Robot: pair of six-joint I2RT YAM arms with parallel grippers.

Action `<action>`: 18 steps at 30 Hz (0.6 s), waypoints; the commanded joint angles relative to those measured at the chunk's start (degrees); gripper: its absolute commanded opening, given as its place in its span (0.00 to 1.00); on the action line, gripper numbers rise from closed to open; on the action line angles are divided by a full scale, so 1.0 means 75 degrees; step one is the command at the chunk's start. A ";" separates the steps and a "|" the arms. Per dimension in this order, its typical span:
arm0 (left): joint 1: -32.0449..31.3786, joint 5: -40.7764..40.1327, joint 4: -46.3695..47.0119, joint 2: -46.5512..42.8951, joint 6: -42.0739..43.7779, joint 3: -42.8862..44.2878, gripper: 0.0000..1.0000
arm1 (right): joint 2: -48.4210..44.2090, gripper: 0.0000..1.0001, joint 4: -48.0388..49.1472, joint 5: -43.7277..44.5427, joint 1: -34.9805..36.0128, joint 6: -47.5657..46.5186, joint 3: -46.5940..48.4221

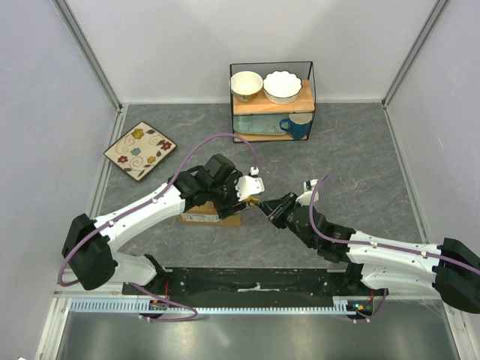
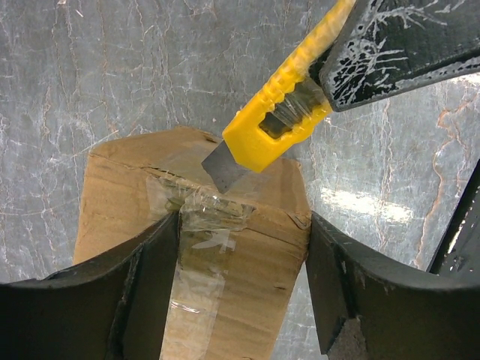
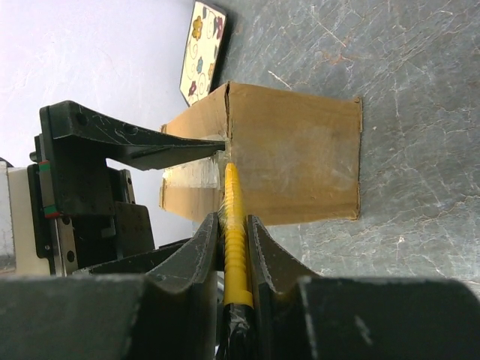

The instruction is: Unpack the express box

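Observation:
The express box [image 1: 211, 217], a brown carton with clear tape along its top seam, lies on the table under my left gripper [image 1: 244, 196]. In the left wrist view the jaws stand wide. One finger [image 2: 112, 300] lies over the box top [image 2: 240, 247] beside the tape, and the other [image 2: 360, 285] sits at the box's right edge. My right gripper [image 3: 234, 240] is shut on a yellow utility knife [image 3: 234, 217]. Its blade [image 2: 223, 169] touches the crumpled tape at the near end of the seam. From the right wrist the box's end face [image 3: 300, 165] shows.
A flowered square plate [image 1: 140, 149] lies at the back left. At the back stands a wire rack [image 1: 271, 101] with two bowls on its shelf and a blue mug [image 1: 296, 126] below. White walls close in both sides.

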 commanded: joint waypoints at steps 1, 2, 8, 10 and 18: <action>0.0248 -0.0556 -0.0226 0.0341 -0.0297 -0.0156 0.70 | -0.0017 0.00 -0.0335 -0.1633 0.0291 -0.0210 0.0073; 0.0248 -0.0545 -0.0226 0.0306 -0.0297 -0.0179 0.70 | -0.0052 0.00 -0.0405 -0.1633 0.0303 -0.0246 0.0097; 0.0248 -0.0557 -0.0226 0.0305 -0.0273 -0.0203 0.70 | -0.0415 0.00 -0.0780 -0.1820 0.0303 -0.0317 0.0027; 0.0248 -0.0568 -0.0237 0.0305 -0.0273 -0.0179 0.70 | -0.0555 0.00 -0.0862 -0.1902 0.0291 -0.0328 -0.0032; 0.0248 -0.0568 -0.0238 0.0294 -0.0273 -0.0179 0.70 | -0.0837 0.00 -0.1166 -0.2090 0.0303 -0.0492 -0.0020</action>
